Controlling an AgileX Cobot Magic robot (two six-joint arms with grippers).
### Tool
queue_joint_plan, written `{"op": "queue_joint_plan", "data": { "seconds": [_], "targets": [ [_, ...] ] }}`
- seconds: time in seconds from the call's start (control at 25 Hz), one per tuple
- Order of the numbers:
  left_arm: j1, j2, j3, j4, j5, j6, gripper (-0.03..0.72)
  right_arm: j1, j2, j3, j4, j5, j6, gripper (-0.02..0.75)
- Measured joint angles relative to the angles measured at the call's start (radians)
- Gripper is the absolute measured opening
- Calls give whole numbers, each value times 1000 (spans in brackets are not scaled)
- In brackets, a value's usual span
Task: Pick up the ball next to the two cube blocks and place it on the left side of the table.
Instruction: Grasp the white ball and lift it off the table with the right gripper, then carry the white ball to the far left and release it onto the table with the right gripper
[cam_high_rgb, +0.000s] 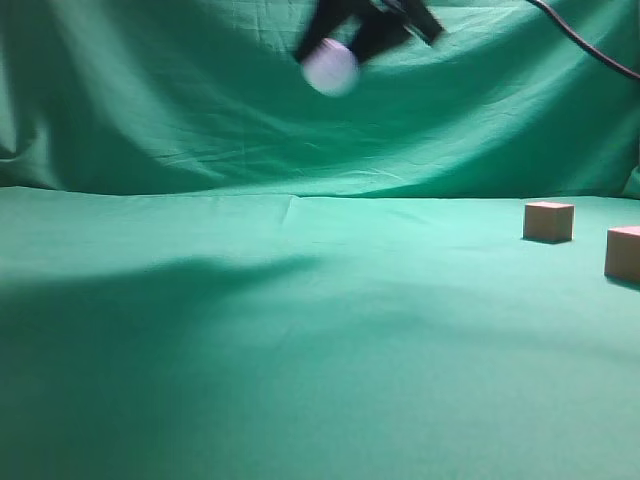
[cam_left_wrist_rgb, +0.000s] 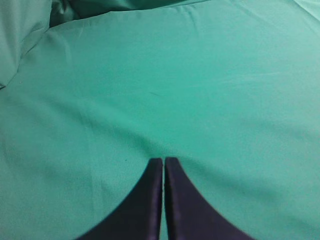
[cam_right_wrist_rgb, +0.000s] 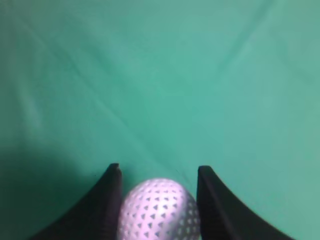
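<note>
The white dimpled ball is held high above the table, near the top middle of the exterior view, blurred. My right gripper is shut on it. In the right wrist view the ball sits between the two dark fingers, with green cloth far below. The two cube blocks stand at the right of the table: one further back, the other at the right edge. My left gripper is shut and empty over bare cloth; it does not show in the exterior view.
A wrinkled green backdrop hangs behind the table. A black cable crosses the top right corner. A broad shadow lies on the left half of the cloth. A cloth fold shows at the left wrist view's upper left.
</note>
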Motion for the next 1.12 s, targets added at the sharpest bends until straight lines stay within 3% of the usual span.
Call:
{"op": "queue_joint_plan", "data": {
  "seconds": [0.24,0.52,0.72,1.12],
  "targets": [
    [0,0,0,0,0,0,0,261,42,-121,42,-334,-29,309],
    [0,0,0,0,0,0,0,481,249,-232,61,-723,-58,309],
    [0,0,0,0,0,0,0,547,403,-325,67,-836,-83,309],
    [0,0,0,0,0,0,0,551,590,-388,72,-873,-88,309]
  ]
}}
